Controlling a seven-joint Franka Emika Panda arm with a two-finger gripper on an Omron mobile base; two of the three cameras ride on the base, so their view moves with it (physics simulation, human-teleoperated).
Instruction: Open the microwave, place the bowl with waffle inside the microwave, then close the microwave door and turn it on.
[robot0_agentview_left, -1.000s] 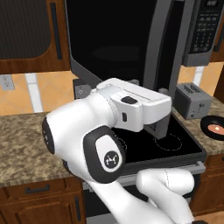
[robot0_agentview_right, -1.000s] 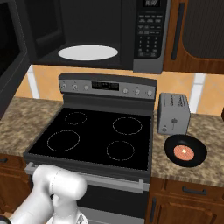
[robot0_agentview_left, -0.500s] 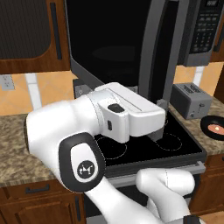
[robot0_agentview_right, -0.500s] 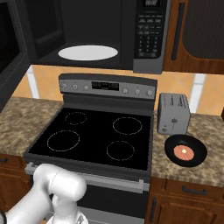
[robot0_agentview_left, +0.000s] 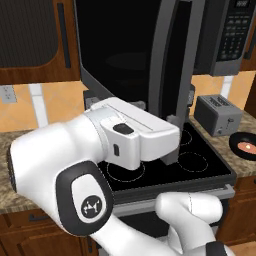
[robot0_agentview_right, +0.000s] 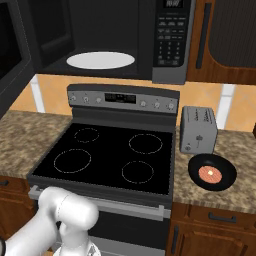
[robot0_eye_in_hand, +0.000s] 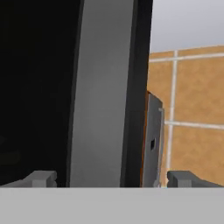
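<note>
The microwave (robot0_agentview_right: 171, 35) hangs above the stove with its cavity exposed. The microwave door (robot0_agentview_left: 125, 55) is swung wide open to the left, also at the left edge of the right base view (robot0_agentview_right: 10, 50). In the hand view my gripper (robot0_eye_in_hand: 113, 178) is open, its fingertips (robot0_eye_in_hand: 41, 178) far apart, and the door's grey steel edge (robot0_eye_in_hand: 103, 96) stands between them at close range. The white hand sits by that edge, the door's dark bottom corner low over the cooktop. The bowl with waffle (robot0_agentview_right: 212, 172) rests on the counter right of the stove, also at the right edge (robot0_agentview_left: 246, 146).
A white turntable plate (robot0_agentview_right: 100, 60) lies inside the cavity. A grey toaster (robot0_agentview_right: 198, 129) stands just behind the bowl. The black stove (robot0_agentview_right: 110, 155) lies below the microwave, with granite counter on both sides and wooden cabinets around.
The arm's elbow has swung closer to the left camera and the hand has drifted slightly left along the door edge. Bowl and toaster have not moved.
</note>
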